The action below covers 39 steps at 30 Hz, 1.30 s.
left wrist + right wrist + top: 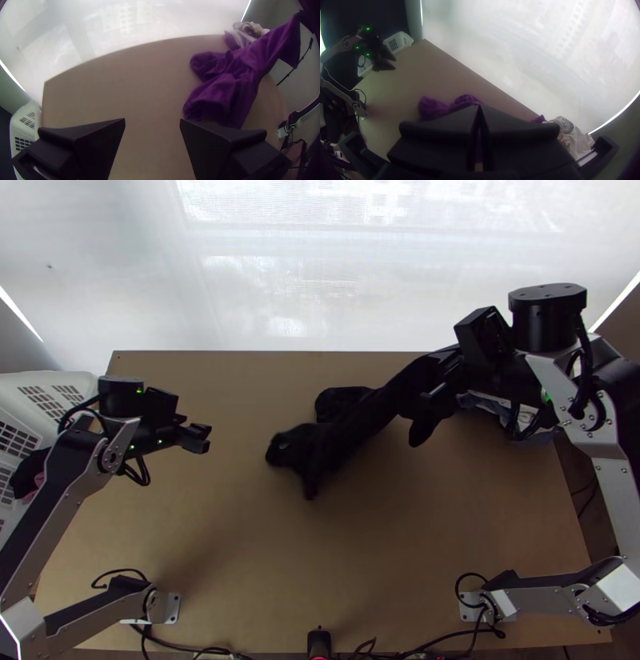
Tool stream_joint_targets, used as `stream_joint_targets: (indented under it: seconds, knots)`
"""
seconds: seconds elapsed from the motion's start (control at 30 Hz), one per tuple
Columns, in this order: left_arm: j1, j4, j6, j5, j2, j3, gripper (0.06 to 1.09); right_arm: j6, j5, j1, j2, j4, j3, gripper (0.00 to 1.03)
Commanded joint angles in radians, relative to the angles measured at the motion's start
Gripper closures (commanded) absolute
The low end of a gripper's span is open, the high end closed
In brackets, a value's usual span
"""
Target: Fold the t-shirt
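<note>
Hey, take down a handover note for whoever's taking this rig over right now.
Left gripper: jaws open, empty, over the left of the table.
Right gripper: jaws shut on the t-shirt, raised at the right.
T-shirt: slopes from that gripper to the table's middle, lower part bunched.
Done: grasped and partly lifted; no neat fold visible.
Left to do: spread it, then fold it.

We see a wooden table with a plain tan top, and beyond its far edge a broad, pale screen, perhaps a blind over a window, bright with daylight. Blocky shapes, possibly buildings, show faintly through it. Thin bright strips run down its sides, beside grey wall. Right of the table, we make out dark floor.
</note>
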Motion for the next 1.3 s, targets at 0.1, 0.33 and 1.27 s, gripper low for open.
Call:
stream_joint_targets:
  seconds: [0.1, 0.33, 1.27]
  knots:
    - [-0.142, 0.056, -0.011, 0.1, 0.128, -0.14, 0.17, -0.008, 0.004, 0.01, -0.044, -0.013, -0.118, 1.0]
    - [-0.46, 0.051, 0.067, 0.1, 0.259, -0.027, 0.16, -0.02, 0.019, 0.006, -0.019, -0.001, -0.175, 1.0]
    - [-0.797, 0.213, 0.268, -0.111, 0.728, 0.342, 0.12, -0.032, 0.024, -0.029, 0.05, 0.047, -0.171, 1.0]
